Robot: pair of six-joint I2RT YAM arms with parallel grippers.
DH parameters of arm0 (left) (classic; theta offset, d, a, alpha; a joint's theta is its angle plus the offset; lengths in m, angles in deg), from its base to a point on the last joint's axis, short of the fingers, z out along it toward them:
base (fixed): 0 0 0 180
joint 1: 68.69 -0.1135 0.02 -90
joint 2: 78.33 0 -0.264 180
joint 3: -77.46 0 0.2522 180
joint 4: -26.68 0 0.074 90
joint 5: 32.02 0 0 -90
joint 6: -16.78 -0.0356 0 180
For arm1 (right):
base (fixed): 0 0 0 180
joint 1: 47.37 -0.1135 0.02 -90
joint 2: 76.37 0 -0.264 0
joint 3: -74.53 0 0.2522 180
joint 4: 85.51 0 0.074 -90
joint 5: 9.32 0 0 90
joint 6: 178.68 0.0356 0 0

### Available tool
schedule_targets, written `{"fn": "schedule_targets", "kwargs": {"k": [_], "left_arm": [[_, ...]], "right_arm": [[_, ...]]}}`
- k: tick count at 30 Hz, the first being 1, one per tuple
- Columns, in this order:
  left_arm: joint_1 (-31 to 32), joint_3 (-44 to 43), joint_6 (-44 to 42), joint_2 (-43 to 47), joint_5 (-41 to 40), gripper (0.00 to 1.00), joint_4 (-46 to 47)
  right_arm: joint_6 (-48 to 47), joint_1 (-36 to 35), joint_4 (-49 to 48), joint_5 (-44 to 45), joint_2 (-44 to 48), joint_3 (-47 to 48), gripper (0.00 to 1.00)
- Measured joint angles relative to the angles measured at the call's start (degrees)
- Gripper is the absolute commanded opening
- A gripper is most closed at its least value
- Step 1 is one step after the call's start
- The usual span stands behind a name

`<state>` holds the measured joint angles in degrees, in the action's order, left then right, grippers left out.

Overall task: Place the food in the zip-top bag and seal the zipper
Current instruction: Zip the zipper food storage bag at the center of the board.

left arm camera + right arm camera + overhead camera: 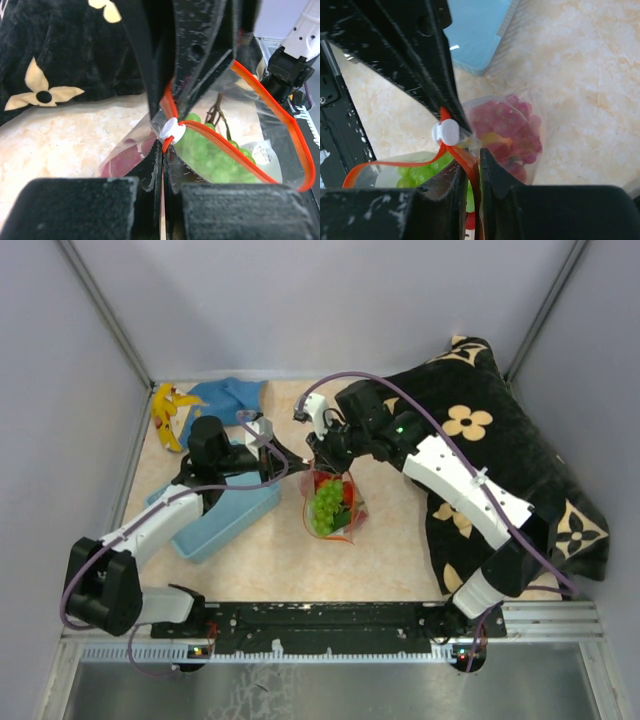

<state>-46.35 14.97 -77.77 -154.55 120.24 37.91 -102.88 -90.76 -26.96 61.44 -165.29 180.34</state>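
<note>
Both end effectors meet at the mouth of the bag (335,510), which hangs below them. The left end effector (163,167) is pressed together on the end of the zipper (280,117), with the white slider (171,130) just past its tips. The right end effector (472,172) is slightly open around the same orange strip just beyond that slider. Green grapes (210,155) and dark red grapes (510,125) sit inside. Loading looks finished and sealing is in hand, since the strip gapes open. Next, one side likely anchors the bag while the slider is drawn along to the far end.
</note>
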Motion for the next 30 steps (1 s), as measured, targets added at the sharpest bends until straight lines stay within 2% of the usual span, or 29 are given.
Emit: {"fn": "schedule_targets", "kwargs": {"k": [9, 17, 24, 26, 27, 30], "left_arm": [[0.02, 3.69, 1.55, 9.07, -4.07, 0.00, -4.15], [0.07, 5.03, 3.32, 14.01, -8.00, 0.00, -6.62], [0.15, 5.18, 4.59, 14.27, -9.75, 0.00, -7.50], [0.17, 5.20, 4.74, 14.32, -10.43, 0.00, -7.52], [0.17, 5.20, 4.79, 14.32, -10.78, 0.00, -7.52], [0.17, 5.27, 4.85, 14.29, -11.41, 0.00, -7.52]], "right_arm": [[5.51, -0.37, -1.40, 6.10, 3.23, -1.29, 0.38], [11.19, -0.37, -2.93, 15.78, 12.92, -8.98, 0.40], [14.03, -0.37, -3.06, 23.61, 15.52, -15.89, 0.39], [14.93, -0.37, -2.91, 25.68, 15.61, -17.35, 0.35], [15.39, -0.37, -2.69, 26.84, 15.69, -18.12, 0.30], [15.89, -0.37, -1.90, 29.03, 15.82, -18.80, 0.05]]}}
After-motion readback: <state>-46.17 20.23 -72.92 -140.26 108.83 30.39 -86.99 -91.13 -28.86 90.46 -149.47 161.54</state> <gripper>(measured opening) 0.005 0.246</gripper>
